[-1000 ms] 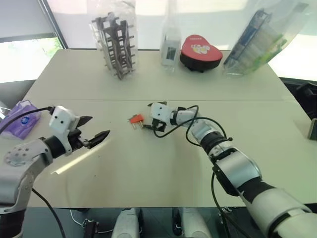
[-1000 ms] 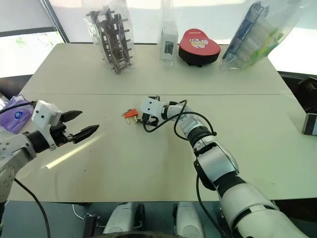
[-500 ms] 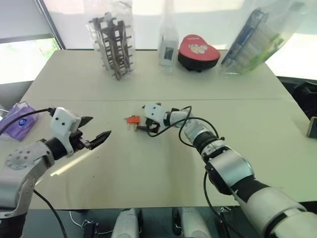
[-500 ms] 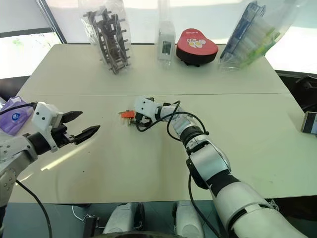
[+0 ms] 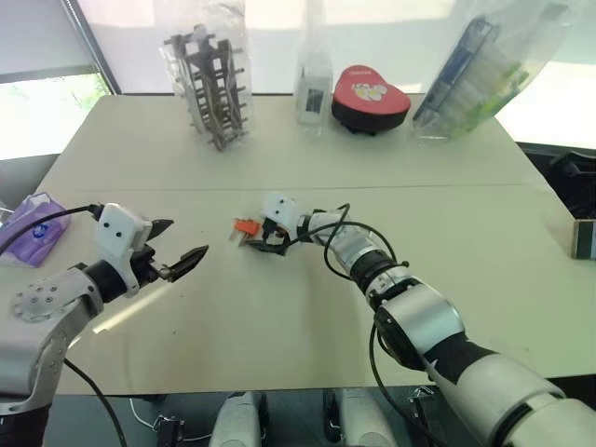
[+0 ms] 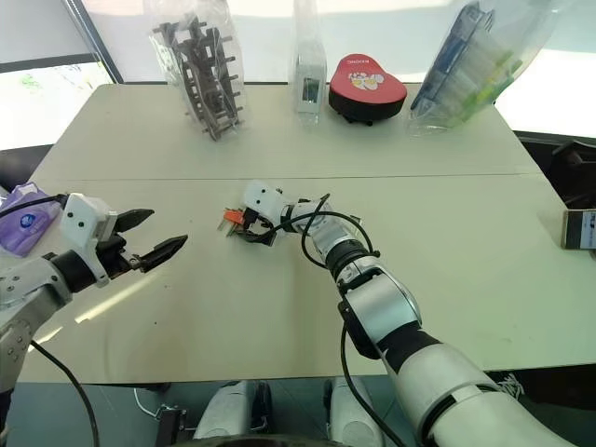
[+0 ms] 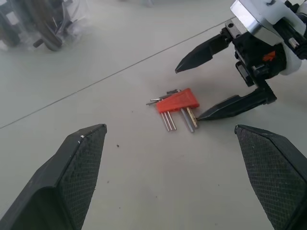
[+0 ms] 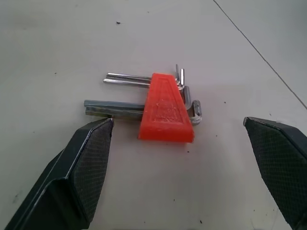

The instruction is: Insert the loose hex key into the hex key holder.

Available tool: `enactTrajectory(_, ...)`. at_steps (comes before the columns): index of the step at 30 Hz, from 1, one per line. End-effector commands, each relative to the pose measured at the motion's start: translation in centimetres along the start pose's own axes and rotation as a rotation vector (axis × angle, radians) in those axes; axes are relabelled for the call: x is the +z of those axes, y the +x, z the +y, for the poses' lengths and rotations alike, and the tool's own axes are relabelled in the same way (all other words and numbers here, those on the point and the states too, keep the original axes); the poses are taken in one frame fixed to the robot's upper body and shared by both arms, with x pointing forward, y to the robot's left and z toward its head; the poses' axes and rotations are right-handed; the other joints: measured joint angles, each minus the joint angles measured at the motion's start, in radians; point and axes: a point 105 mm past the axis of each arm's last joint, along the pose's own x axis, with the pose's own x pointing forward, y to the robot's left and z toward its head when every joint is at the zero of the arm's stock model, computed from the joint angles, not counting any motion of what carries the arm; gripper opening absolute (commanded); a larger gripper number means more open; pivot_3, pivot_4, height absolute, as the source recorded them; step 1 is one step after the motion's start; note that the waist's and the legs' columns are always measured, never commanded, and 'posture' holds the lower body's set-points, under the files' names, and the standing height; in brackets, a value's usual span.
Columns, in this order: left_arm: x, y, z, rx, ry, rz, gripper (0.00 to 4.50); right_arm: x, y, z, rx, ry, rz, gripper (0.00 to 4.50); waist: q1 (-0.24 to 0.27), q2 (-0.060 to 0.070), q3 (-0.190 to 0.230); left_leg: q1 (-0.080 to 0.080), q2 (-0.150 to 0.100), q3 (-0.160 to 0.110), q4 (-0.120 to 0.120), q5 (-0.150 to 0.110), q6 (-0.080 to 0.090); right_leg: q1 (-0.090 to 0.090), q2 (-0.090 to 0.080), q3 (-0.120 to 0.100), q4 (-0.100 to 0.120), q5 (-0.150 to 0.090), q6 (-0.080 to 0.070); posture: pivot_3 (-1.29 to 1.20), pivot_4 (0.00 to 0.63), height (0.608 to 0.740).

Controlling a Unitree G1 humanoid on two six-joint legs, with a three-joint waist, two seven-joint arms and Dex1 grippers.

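The right gripper stands wide open and empty near the middle of the desk, its two black fingers set either side of the hex key holder without touching it; in the left wrist view one fingertip sits just beside the ends of the thickest keys. The left gripper hovers over the desk's left part, well apart from the holder, its fingers spread wide with nothing between them.

Along the desk's far edge stand the bulkier things: at the right end a large clear bag of packaged goods, toward the left a clear bag holding dark wooden rack pieces, then a red heart-shaped box with a clear bottle just beside it. A purple packet lies at the left edge, and a small dark device lies at the right edge.

The hex key holder, an orange-red wedge-shaped block, lies flat on the desk. Several grey metal keys pass through it, straight shafts out one side and bent ends out the other. The loose hex key cannot be told apart from the keys at the holder; whether one of them lies free beside the block cannot be told.
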Motion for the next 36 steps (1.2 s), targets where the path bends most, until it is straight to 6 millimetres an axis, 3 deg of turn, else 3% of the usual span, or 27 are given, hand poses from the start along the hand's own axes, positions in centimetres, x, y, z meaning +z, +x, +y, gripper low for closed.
enactTrajectory(1, 0.9, -0.1, 0.4, 0.016, 0.031, -0.039, 4.5, -1.9, -0.6, -0.3, -0.014, 0.045, 0.062, 4.49, 0.001, 0.0, 0.0, 0.0, 0.0, 0.0, 0.0, 0.0, 0.0, 0.0, 0.0, 0.0, 0.0, 0.0, 0.0, 0.0, 0.15, 0.74)
enactTrajectory(6, 1.1, 0.2, 0.5, 0.014, 0.036, -0.045, 4.5, -2.2, -0.7, -0.1, -0.005, 0.061, 0.06, 4.49, 0.003, 0.0, 0.0, 0.0, 0.0, 0.0, 0.0, 0.0, 0.0, 0.0, 0.0, 0.0, 0.0, 0.0, 0.0, 0.0, 0.15, 0.74)
enactTrajectory(7, 1.1, 0.3, 0.6, 0.014, 0.037, -0.046, 4.5, -2.2, -0.7, 0.0, -0.003, 0.061, 0.059, 4.25, 0.003, 0.0, 0.0, 0.0, 0.0, 0.0, 0.0, 0.0, 0.0, 0.0, 0.0, 0.0, 0.0, 0.0, 0.0, 0.0, 0.15, 0.74)
enactTrajectory(9, 1.2, 0.4, 0.7, 0.015, 0.041, -0.048, 4.5, -2.1, -0.6, 0.3, 0.004, 0.064, 0.056, 3.62, 0.003, 0.0, 0.0, 0.0, 0.0, 0.0, 0.0, 0.0, 0.0, 0.0, 0.0, 0.0, 0.0, 0.0, 0.0, 0.0, 0.15, 0.74)
enactTrajectory(14, 1.4, 0.5, 0.9, 0.024, 0.048, -0.054, 4.5, -2.1, -0.4, 0.7, 0.016, 0.062, 0.049, 1.08, 0.003, 0.0, 0.0, 0.0, 0.0, 0.0, 0.0, 0.0, 0.0, 0.001, 0.0, 0.0, 0.001, 0.0, 0.0, 0.0, 0.15, 0.74)
enactTrajectory(19, 1.4, 0.6, 0.8, 0.022, 0.029, -0.065, 4.5, -1.4, -0.9, -0.2, -0.032, -0.02, 0.011, 1.0, 0.004, 0.0, 0.0, 0.0, 0.0, 0.0, 0.0, 0.0, 0.0, 0.001, 0.0, 0.0, 0.001, 0.0, 0.0, 0.0, 0.15, 0.74)
enactTrajectory(22, 1.9, 1.0, 0.7, -0.001, 0.012, -0.088, 4.5, 0.6, -2.6, -1.7, -0.095, -0.247, -0.08, 1.0, 0.015, 0.0, 0.0, 0.0, -0.001, 0.0, 0.0, 0.0, 0.0, 0.001, -0.001, 0.0, 0.0, 0.0, 0.0, 0.0, 0.15, 0.74)
enactTrajectory(25, 3.1, 1.8, 0.2, -0.07, -0.038, -0.131, 4.5, 3.2, -5.8, -2.8, -0.164, -0.52, -0.203, 1.0, 0.03, 0.0, 0.001, -0.001, -0.002, 0.0, 0.0, 0.0, 0.0, 0.0, -0.001, 0.0, -0.001, 0.0, 0.0, 0.0, 0.15, 0.74)
enactTrajectory(29, 4.9, 3.0, -0.9, -0.197, -0.096, -0.183, 4.5, 5.4, -9.7, -2.4, -0.191, -0.851, -0.306, 1.0, 0.025, 0.0, 0.001, -0.002, -0.002, 0.001, 0.0, 0.002, -0.004, -0.001, 0.0, 0.0, -0.002, 0.0, 0.0, 0.0, 0.15, 0.74)
enactTrajectory(36, 8.9, 4.9, -2.8, -0.471, -0.223, -0.29, 4.5, 9.6, -14.6, -1.5, -0.27, -1.197, -0.467, 1.0, 0.024, 0.0, 0.002, -0.001, -0.001, 0.001, 0.0, 0.003, -0.006, -0.001, 0.002, 0.0, -0.001, 0.0, 0.0, 0.0, 0.15, 0.74)
